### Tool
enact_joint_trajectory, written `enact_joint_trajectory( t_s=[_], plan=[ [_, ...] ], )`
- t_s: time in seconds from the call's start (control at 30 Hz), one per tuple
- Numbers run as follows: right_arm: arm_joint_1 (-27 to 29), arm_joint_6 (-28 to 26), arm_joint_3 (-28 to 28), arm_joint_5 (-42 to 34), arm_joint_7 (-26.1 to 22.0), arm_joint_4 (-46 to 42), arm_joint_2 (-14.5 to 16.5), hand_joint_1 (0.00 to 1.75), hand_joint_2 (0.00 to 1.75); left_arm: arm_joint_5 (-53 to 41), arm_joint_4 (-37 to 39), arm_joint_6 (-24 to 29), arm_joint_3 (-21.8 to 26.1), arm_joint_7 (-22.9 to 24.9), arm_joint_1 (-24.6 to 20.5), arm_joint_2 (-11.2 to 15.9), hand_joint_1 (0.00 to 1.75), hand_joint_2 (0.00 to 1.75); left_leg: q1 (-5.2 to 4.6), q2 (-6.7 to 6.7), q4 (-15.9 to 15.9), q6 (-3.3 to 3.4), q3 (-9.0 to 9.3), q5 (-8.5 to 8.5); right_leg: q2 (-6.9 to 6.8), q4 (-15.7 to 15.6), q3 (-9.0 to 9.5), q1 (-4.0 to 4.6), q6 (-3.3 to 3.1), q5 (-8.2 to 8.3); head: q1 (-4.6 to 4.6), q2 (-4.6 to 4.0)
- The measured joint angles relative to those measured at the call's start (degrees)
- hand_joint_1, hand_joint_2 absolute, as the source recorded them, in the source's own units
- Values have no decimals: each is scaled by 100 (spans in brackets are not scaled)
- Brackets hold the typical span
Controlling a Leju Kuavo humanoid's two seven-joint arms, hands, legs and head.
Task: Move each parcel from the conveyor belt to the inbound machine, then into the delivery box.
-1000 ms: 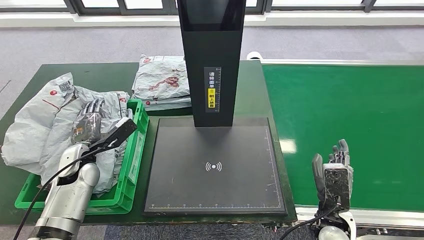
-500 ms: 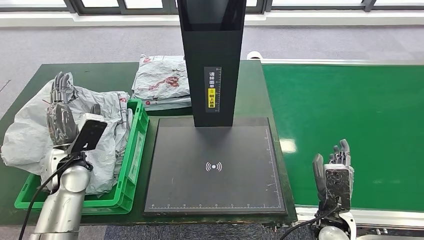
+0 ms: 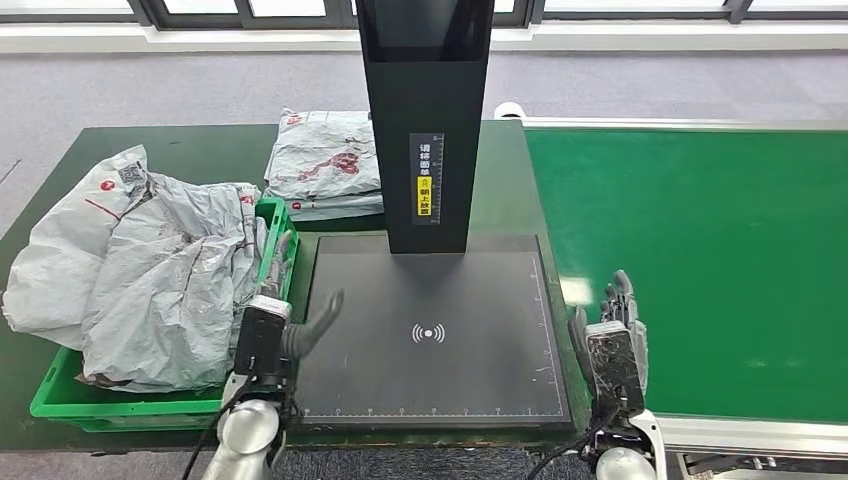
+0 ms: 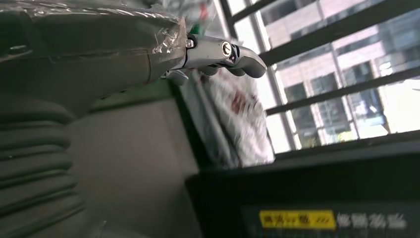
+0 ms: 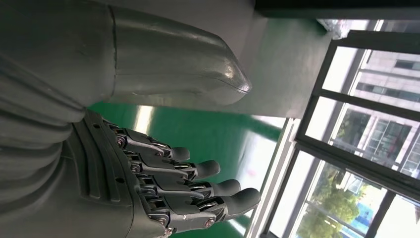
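Several crumpled grey parcels [image 3: 150, 270] are heaped in the green crate [image 3: 120, 408] on the left. More grey parcels lie stacked flat on the table behind it, blurred in the left wrist view [image 4: 237, 119]. My left hand [image 3: 290, 320] hovers at the front left edge of the black inbound machine's platform [image 3: 430, 290], beside the crate, fingers apart [image 4: 223, 52] and holding nothing. My right hand [image 3: 612, 340] stands upright between the platform and the green conveyor belt [image 3: 700, 260], fingers straight [image 5: 198, 183] and apart, nothing in it.
The machine's black tower [image 3: 425, 120] with a yellow label [image 4: 297, 218] rises at the back of the platform. A dark green table [image 3: 200, 150] carries the crate and machine. Grey floor and windows lie beyond.
My left arm has swung off the parcels in the crate, back and right to the platform's front left edge. My right hand has shifted a little left, toward the platform.
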Motion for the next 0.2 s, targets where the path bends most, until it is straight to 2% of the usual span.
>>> enact_joint_trajectory(
  t_s=[0.2],
  plan=[
    [59,-43,214,53,66,9,76,0,175,89,424,-91,-170,46,41,-125,0,175,1,0,0,0,-3,0,0,0,-2,3,0,-1,-2,-1]
  ],
)
